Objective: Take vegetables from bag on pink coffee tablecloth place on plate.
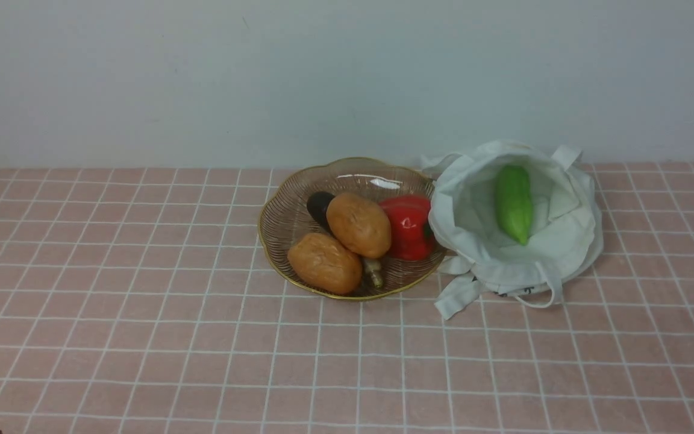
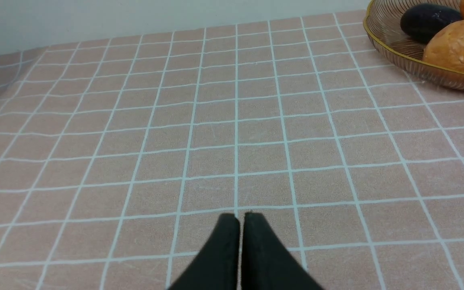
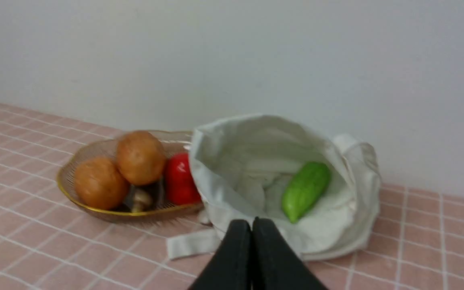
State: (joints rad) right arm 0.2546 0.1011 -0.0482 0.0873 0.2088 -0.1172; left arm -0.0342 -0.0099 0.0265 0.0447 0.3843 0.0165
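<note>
Both grippers, left (image 2: pixel 240 217) and right (image 3: pixel 251 223), sit closed and empty. The green vegetable (image 1: pixel 514 204) lies deep in the floppy bag (image 1: pixel 570 241); fingers may snag cloth and drag it against the crowded plate (image 1: pixel 278 226).

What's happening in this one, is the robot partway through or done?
Partway, it seems. Nothing is being handled right now: the left tool is shut over bare pink tablecloth, and the right tool is shut, well away from the bag. The plate already holds two potatoes, a red bell pepper and an eggplant. The green vegetable still lies inside the open bag, so it remains to be moved.
</note>
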